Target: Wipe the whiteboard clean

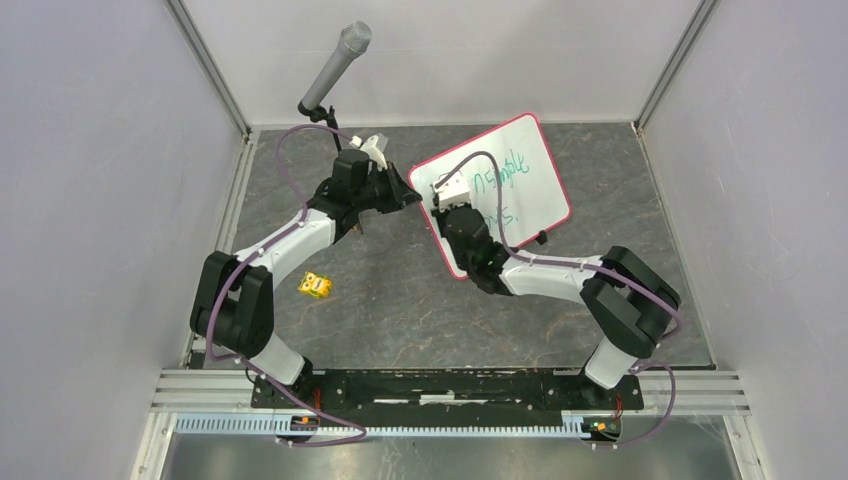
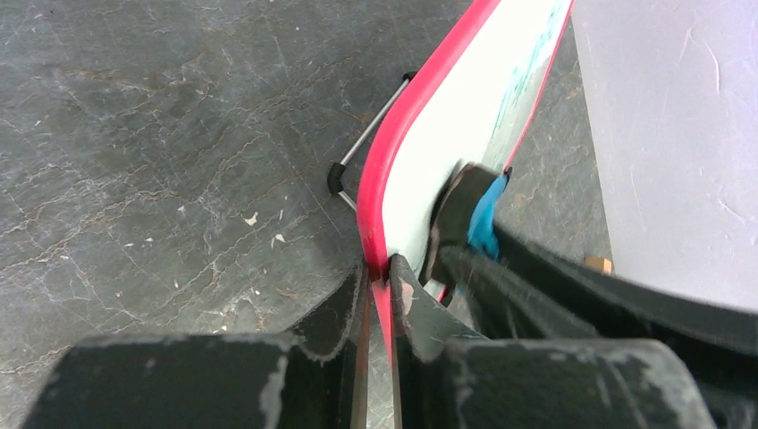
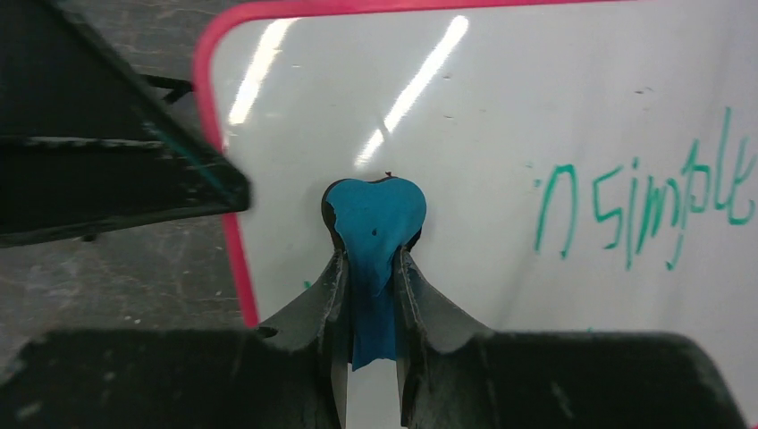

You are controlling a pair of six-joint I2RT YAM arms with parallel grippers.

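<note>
at the back of the desk, both arms meet on one board

just right of the middle of the dark grey marbled desk (image 1: 400, 310), the small rectangular whiteboard (image 1: 525, 175) with rounded corners and a thin pink-red frame stands tilted on its thin wire stand (image 2: 371, 134). the left arm rises from its near-left base, elbow bent outward, forearm angled across to the board's left edge. there the left end effector (image 2: 380, 268) is clamped on the frame, one finger on each side. the right arm folds its elbow out to the right and runs its forearm leftward, low in front of the board. the right end effector (image 3: 371, 259) is clenched on a blue eraser pad (image 3: 375, 219) with a dark backing, pressed against the white face near the left edge. green handwriting (image 3: 644, 206) sits to the pad's right. a grey microphone (image 1: 335, 65) stands at the back left, and a small yellow block (image 1: 315, 285) lies beside the left arm.
</note>
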